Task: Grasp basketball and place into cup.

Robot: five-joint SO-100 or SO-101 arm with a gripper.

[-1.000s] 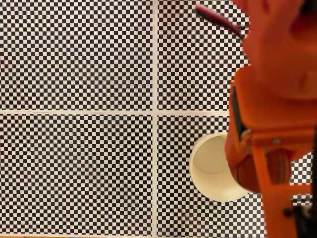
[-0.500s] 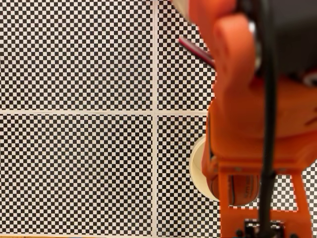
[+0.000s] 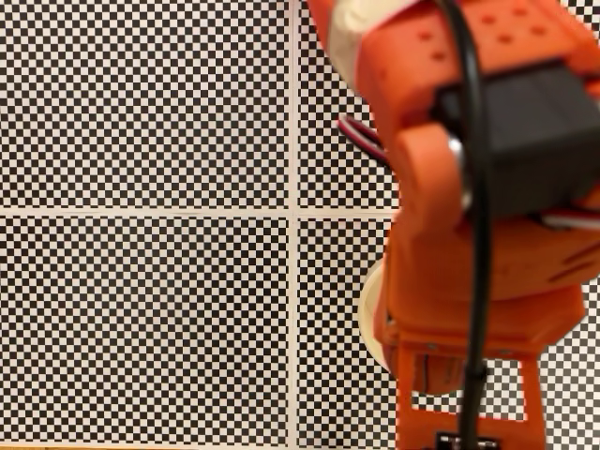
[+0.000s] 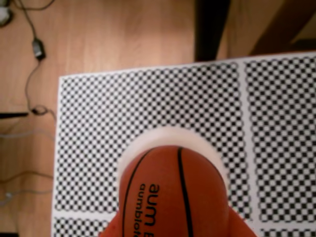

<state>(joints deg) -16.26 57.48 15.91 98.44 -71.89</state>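
The basketball (image 4: 173,192), orange with black seams and black lettering, fills the lower middle of the wrist view. My gripper (image 4: 174,228) is shut on it, and orange fingers (image 4: 111,231) show at both lower sides of the ball. Behind the ball the cup (image 4: 165,136) shows as a white arc of rim, so the ball hangs right over its mouth. In the fixed view my orange arm (image 3: 469,187) covers most of the cup (image 3: 369,319), leaving its left rim in sight. A patch of the basketball (image 3: 433,370) peeks through the gripper frame.
Black-and-white checkerboard sheets (image 3: 141,309) with white seams cover the table. A red and black wire (image 3: 361,136) runs beside the arm. In the wrist view the table edge (image 4: 58,148) borders a wooden floor with cables (image 4: 34,49) and a dark post (image 4: 211,29).
The arm has swung left and further into the fixed view, carrying the ball over the cup. It now hides nearly all of the cup, which was largely visible a second ago.
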